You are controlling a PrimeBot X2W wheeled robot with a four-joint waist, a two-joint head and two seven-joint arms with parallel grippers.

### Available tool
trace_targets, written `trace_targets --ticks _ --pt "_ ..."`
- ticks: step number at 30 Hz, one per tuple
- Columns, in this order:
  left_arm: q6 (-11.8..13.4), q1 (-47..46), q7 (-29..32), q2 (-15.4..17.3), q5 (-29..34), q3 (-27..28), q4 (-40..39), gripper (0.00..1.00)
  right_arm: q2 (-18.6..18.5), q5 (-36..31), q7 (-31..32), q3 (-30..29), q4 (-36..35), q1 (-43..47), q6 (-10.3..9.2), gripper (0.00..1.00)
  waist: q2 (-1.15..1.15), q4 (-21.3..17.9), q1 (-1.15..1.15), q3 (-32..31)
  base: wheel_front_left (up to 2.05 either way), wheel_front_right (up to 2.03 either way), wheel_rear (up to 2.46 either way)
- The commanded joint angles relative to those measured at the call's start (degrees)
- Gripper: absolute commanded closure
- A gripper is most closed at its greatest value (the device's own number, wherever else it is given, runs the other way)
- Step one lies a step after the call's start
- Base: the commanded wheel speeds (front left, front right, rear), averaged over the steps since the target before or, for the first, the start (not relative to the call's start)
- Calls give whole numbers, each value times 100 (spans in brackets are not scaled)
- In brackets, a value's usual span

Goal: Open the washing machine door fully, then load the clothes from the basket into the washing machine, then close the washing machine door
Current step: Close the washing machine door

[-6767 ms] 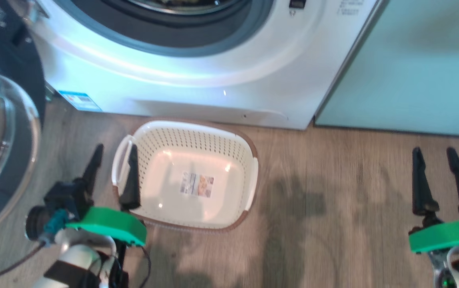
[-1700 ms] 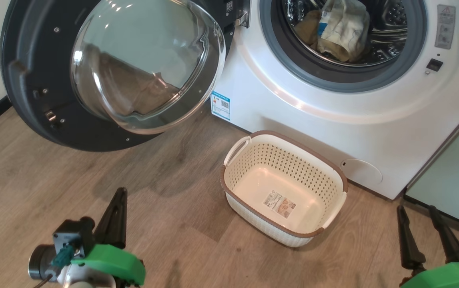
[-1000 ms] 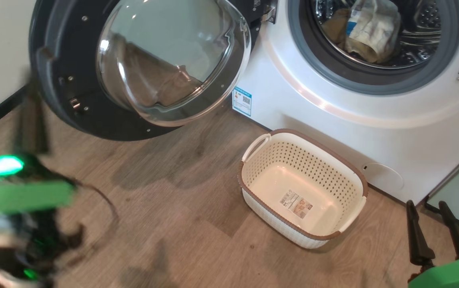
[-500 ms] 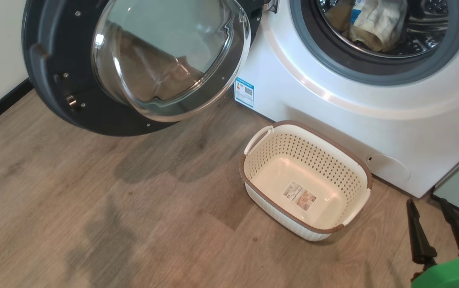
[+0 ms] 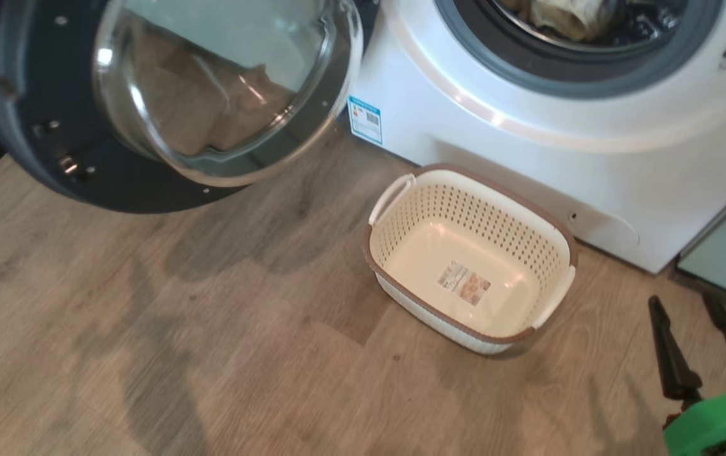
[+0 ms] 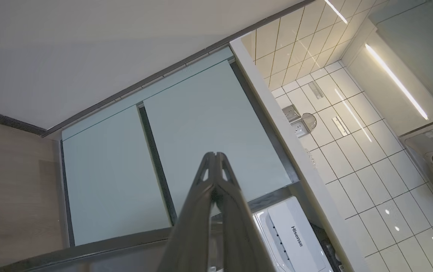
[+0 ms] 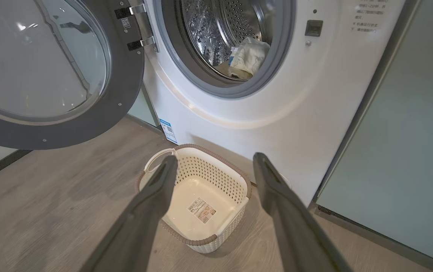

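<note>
The washing machine door [image 7: 124, 94] hangs open, the clothes [image 7: 249, 56] inside the washing machine [image 7: 295, 113].

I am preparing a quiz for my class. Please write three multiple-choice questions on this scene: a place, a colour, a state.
1. What colour is the rim of the basket? A) brown B) blue C) green
2. Where do the clothes lie? A) in the basket B) in the washing machine C) on a chair
3. How is the washing machine door? A) shut B) open C) taken off

1 A: a brown band runs round its top.
2 B: pale cloth shows inside the opening.
3 B: it stands swung out sideways.
</note>
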Motion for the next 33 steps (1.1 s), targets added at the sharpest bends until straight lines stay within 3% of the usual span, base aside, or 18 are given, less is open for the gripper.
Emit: trace_targets --ticks 1,14,33 --pt "-3 -345 43 446 -43 149 98 100 -192 6 51 85 -278 -297 -16 0 0 -103 0 181 0 0 0" --pt "-266 -691 74 478 118 -76 1151 100 -326 -9 192 39 -502 -406 -16 0 0 -250 0 597 0 0 0" --pt "-433 -1024 136 387 460 -526 1903 100 -392 -10 273 72 -563 -660 -16 0 0 -496 0 1010 0 0 0"
